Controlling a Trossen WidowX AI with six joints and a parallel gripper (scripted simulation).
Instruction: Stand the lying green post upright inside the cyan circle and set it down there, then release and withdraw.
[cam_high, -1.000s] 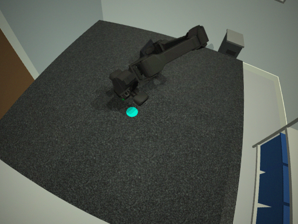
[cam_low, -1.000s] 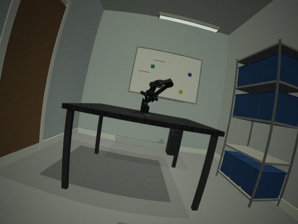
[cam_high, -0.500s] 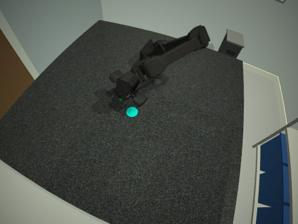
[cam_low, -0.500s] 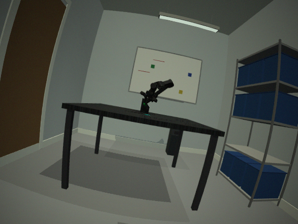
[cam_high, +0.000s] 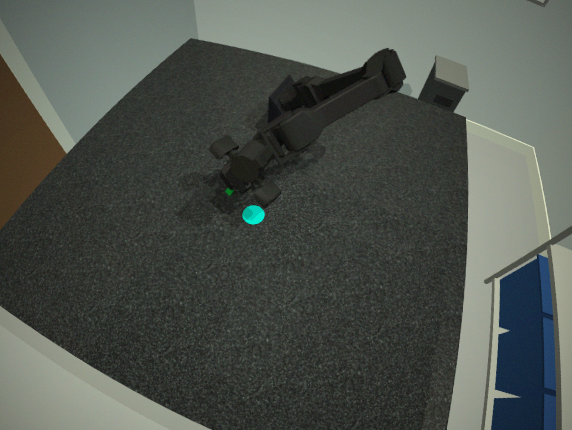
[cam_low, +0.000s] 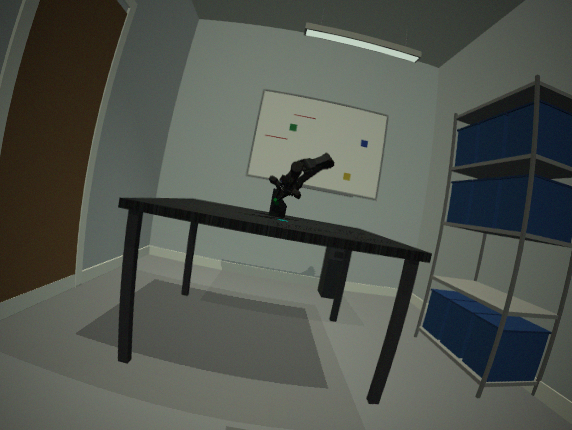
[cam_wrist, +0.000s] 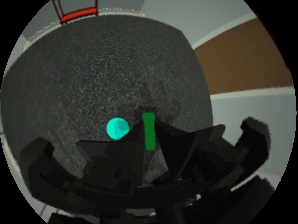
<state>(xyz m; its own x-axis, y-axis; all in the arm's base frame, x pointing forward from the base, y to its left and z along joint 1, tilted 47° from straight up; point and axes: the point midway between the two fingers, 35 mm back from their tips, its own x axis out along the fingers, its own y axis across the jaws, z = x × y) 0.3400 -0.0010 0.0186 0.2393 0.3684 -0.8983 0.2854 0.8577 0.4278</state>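
The green post (cam_high: 229, 191) (cam_low: 275, 200) (cam_wrist: 149, 132) is held between the fingertips, above the table. In the wrist view it points away from the gripper, past the tips; its exact tilt is hard to tell. My gripper (cam_wrist: 148, 121) is shut on the green post. In the top view the gripper body hides most of the post, and only a small green part shows. The cyan circle (cam_high: 253, 215) (cam_low: 283, 220) (cam_wrist: 117, 128) lies flat on the table, beside the post and to its left in the wrist view. A shadow falls over part of the circle.
The dark table (cam_high: 280, 310) (cam_low: 340, 236) carries the arm (cam_high: 345, 102) (cam_low: 312, 167), which reaches in from the back. A grey box (cam_high: 446, 82) stands on the floor beyond the table's back edge. A shelf rack with blue bins (cam_low: 492, 135) stands off to the right.
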